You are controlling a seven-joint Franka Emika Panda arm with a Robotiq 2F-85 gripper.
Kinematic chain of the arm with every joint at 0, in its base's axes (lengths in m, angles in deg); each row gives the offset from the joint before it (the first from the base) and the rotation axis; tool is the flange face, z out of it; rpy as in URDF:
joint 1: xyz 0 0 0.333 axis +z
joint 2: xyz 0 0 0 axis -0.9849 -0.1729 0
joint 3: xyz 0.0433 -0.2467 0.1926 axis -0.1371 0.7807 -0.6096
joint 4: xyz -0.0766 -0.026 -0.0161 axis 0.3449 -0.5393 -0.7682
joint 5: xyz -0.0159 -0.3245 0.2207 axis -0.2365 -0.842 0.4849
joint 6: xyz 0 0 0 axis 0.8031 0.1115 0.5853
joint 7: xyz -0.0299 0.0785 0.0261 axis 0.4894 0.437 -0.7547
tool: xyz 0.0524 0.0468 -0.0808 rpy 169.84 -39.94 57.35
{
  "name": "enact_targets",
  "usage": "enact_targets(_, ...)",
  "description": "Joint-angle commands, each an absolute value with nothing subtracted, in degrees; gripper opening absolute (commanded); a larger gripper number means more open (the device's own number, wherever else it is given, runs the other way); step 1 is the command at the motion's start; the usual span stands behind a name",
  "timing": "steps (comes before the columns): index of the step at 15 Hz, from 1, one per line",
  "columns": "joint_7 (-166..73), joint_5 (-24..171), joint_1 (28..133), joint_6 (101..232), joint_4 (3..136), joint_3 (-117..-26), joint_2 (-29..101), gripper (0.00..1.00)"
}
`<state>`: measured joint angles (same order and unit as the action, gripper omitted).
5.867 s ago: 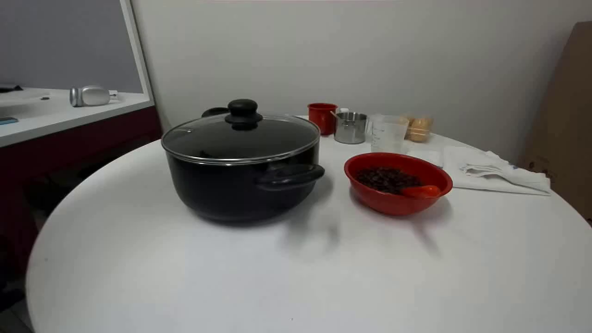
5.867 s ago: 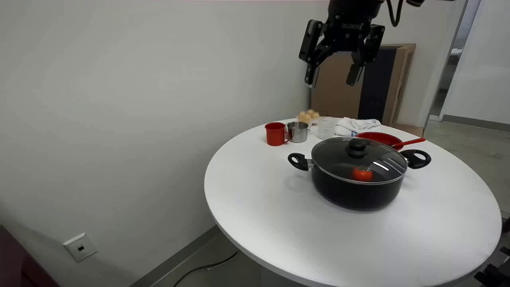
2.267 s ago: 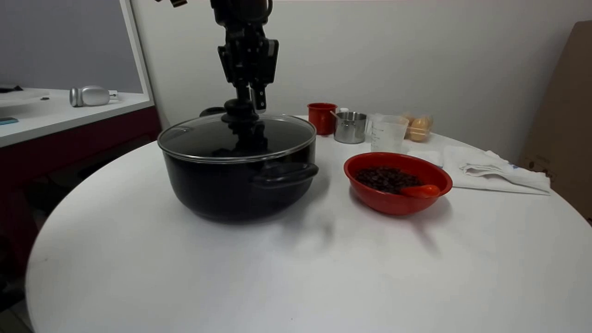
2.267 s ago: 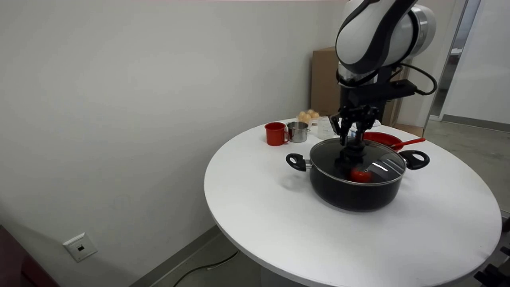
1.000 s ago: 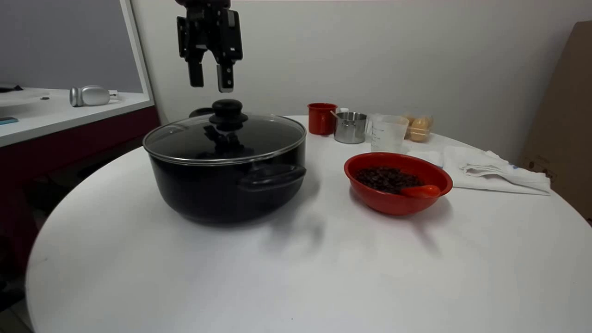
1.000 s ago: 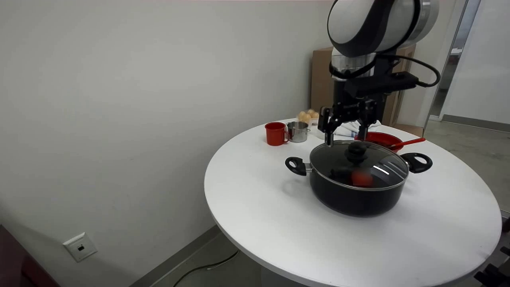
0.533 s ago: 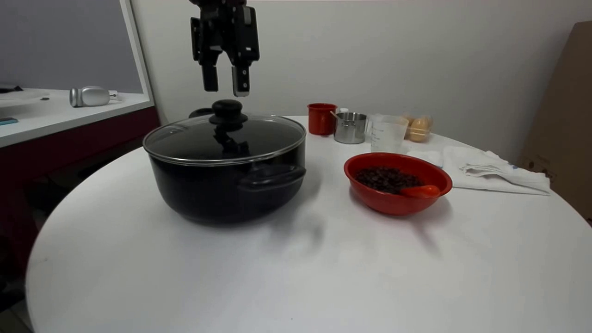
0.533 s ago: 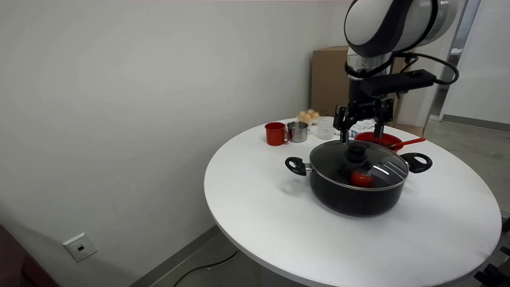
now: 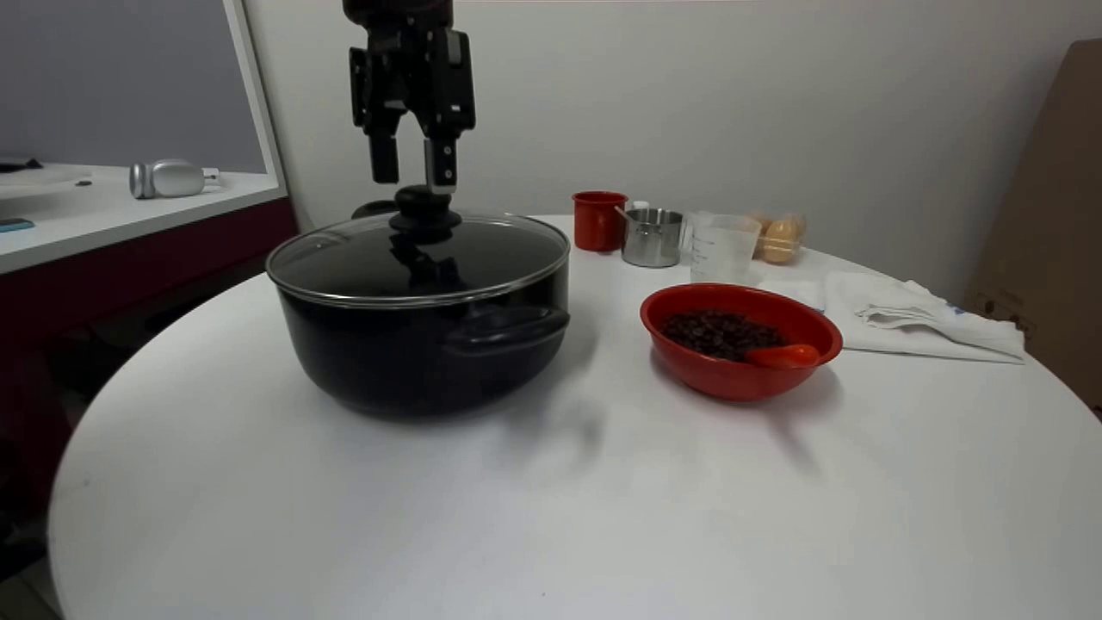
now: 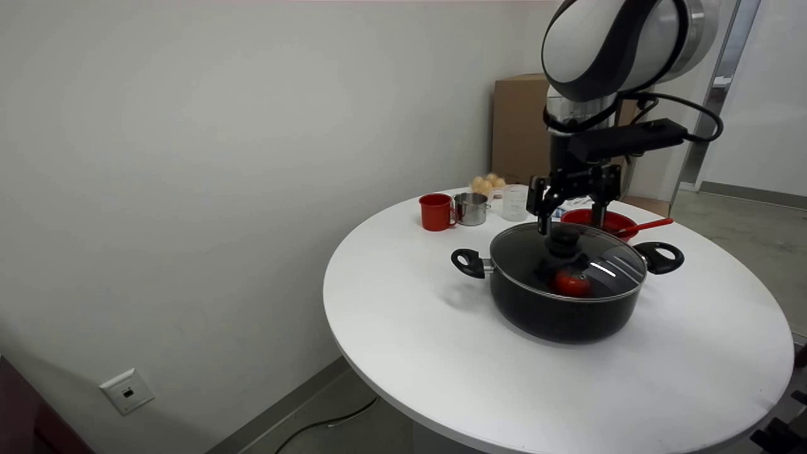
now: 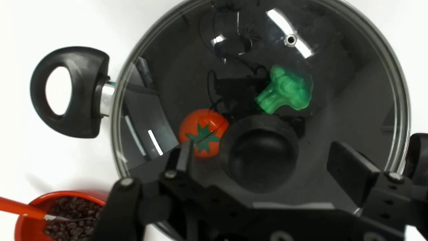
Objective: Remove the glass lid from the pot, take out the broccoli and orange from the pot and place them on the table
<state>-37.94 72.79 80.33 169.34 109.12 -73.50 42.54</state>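
Glass lid (image 9: pixel 417 275) covers the pot (image 9: pixel 413 362), broccoli (image 11: pixel 286 90) and orange (image 11: pixel 203 129) showing through, the tool (image 9: pixel 413 179) just above with jaws apart.

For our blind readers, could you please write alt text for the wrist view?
The robot's open hand frames the knob of a glass lid on a black pot; green broccoli and an orange-red fruit show through the lid. At lower left, part of a red bowl holds dark beans.
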Motion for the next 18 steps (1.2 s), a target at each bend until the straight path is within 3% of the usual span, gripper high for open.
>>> enact_targets(1, -36.1, 70.6, 81.6, 172.4, 109.2, -73.6, 41.1, 0.74)
enact_targets(7, -34.9, 66.9, 82.4, 175.6, 108.9, -72.9, 40.4, 0.29)
enact_targets(18, -38.4, 72.8, 82.9, 172.1, 110.2, -76.5, 50.1, 0.26)
